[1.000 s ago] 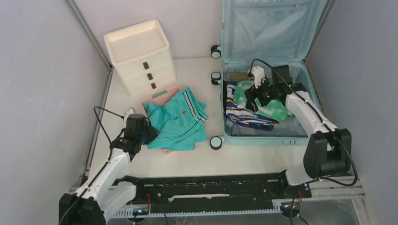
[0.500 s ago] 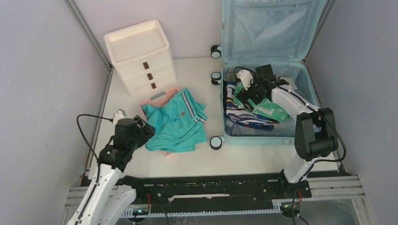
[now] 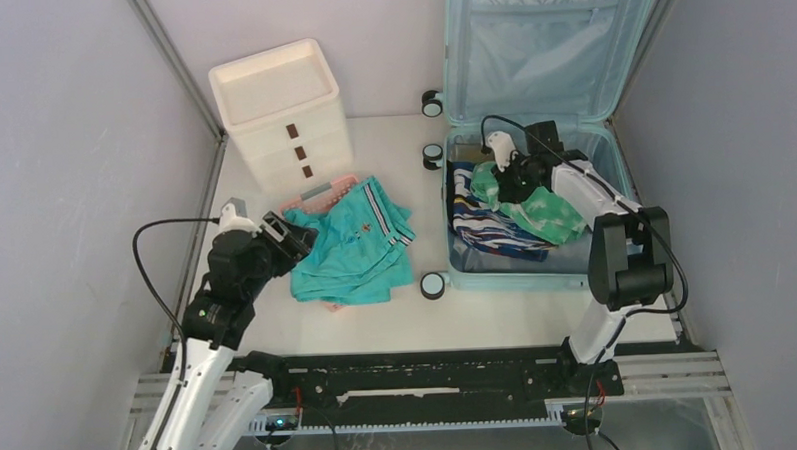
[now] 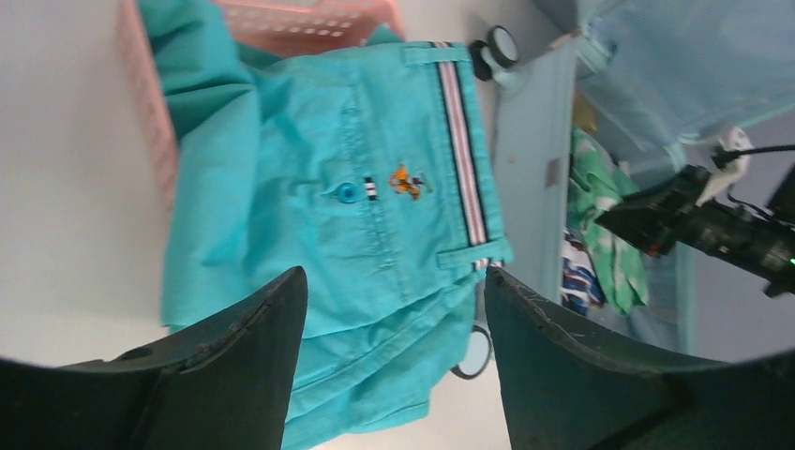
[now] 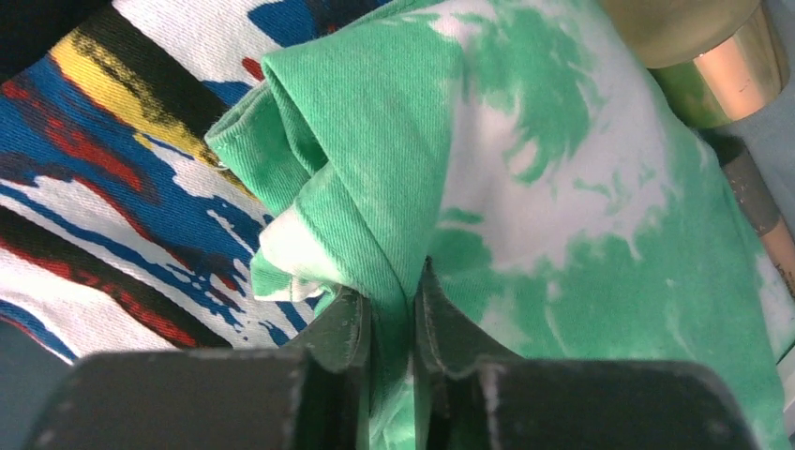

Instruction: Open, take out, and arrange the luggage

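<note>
Suitcase place: the large pale blue hard-shell suitcase lies open at the far right of the table, its lid standing upright against the back wall and its shallow half flat on the surface.
Suitcase handling: a stiff, ribbed and probably smooth shell on small wheels, so I judge it bulky and apt to roll if pushed; the rim of the shell is the sounder place to take hold.
Contents: a soft green-and-white tie-dye cotton garment lies on a blue, white, red and yellow patterned cloth, beside a gold metal cylinder.
Garment handling: light and limp; it will likely drape and drag when lifted, so a gathered fold gives the surest hold.
Right gripper: inside the suitcase, its fingers narrow and pinched on a raised fold of the tie-dye garment.
Left gripper: fingers wide apart, holding nothing, hovering over the folded teal cotton shorts.
Shorts: they rest partly over a pink plastic basket, left of the suitcase.
Surface: a plain white table, smooth and flat.
Room: grey walls close on both sides; a white three-drawer plastic box stands at the far left.
</note>
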Action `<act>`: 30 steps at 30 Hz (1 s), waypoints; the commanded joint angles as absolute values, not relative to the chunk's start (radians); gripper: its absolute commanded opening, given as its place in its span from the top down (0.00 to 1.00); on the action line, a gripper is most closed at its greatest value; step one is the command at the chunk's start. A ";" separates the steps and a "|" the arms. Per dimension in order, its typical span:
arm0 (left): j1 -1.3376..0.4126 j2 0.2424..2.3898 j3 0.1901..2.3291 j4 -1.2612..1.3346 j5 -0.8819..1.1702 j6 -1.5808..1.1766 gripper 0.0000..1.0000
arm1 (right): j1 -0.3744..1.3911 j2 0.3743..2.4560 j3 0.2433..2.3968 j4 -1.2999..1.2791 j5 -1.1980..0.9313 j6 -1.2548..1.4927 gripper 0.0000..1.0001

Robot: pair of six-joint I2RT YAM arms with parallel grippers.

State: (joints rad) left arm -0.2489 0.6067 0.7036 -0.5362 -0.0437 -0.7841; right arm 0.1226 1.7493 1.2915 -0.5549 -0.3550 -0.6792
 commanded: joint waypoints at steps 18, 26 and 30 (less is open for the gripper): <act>-0.512 0.958 0.878 -0.005 0.081 -1.025 0.26 | -0.096 1.423 1.369 -0.678 -0.937 -0.547 1.00; -0.535 1.043 0.905 -0.004 0.095 -1.043 0.28 | -0.047 1.353 1.406 -0.648 -1.027 -0.426 1.00; -0.540 1.031 0.891 -0.005 0.083 -1.042 0.28 | -0.005 1.326 1.415 -0.609 -1.048 -0.363 1.00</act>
State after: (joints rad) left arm -0.5308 1.0466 0.8494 -0.0536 0.0971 -1.0294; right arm -0.0509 1.4006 1.3472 -0.7143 -0.9161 -0.4587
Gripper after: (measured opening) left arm 0.723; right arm 0.074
